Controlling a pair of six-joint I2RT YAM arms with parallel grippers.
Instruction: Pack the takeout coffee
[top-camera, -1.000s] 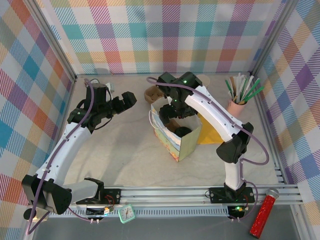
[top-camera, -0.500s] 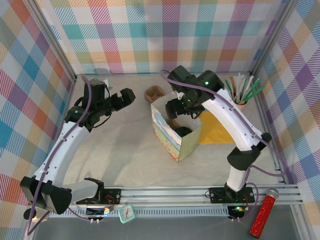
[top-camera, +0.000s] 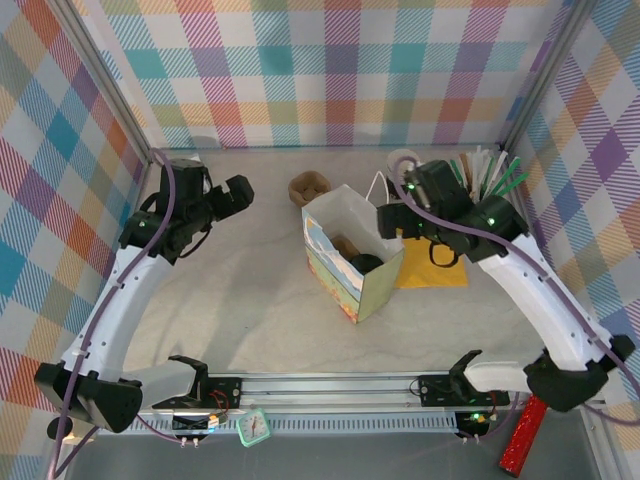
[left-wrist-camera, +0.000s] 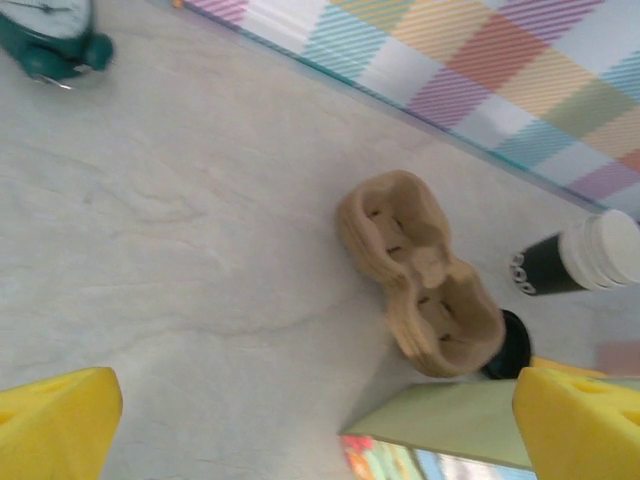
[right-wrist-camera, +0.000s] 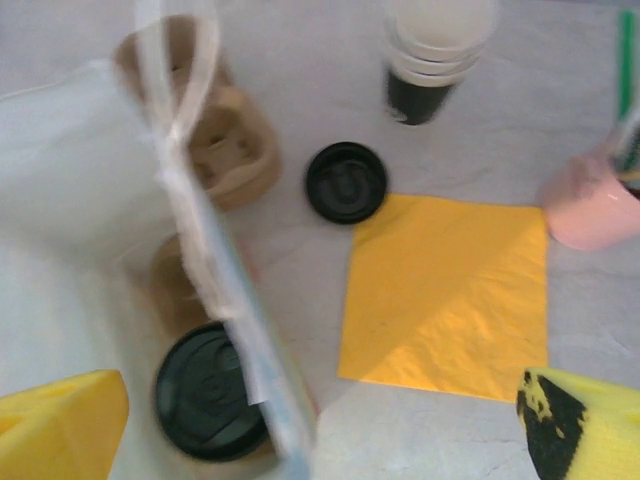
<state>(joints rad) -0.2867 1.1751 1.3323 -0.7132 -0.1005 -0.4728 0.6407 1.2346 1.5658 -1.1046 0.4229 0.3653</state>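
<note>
The takeout coffee (right-wrist-camera: 208, 392), a black cup with a glossy black lid, stands inside the open paper bag (top-camera: 350, 270) at mid table; from above its lid (top-camera: 367, 263) shows in the bag's near right corner. A brown pulp piece (right-wrist-camera: 176, 285) lies beside it in the bag. My right gripper (right-wrist-camera: 320, 430) hovers open over the bag's right rim (right-wrist-camera: 225, 300) with nothing between its yellow fingers (right-wrist-camera: 60, 425); from above it (top-camera: 393, 215) is just right of the bag. My left gripper (top-camera: 238, 192) is open and empty, well left of the bag.
A brown cup carrier (left-wrist-camera: 420, 275) lies behind the bag, with a loose black lid (right-wrist-camera: 346, 181) and stacked lidless cups (right-wrist-camera: 432, 55) to its right. A yellow napkin (right-wrist-camera: 450, 290) and a pink cup of stirrers (right-wrist-camera: 590, 205) sit right. A teal clock (left-wrist-camera: 50, 35) lies far left.
My right gripper has come up out of the bag and swung right, leaving the lidded cup inside. The left arm has drifted slightly left and back.
</note>
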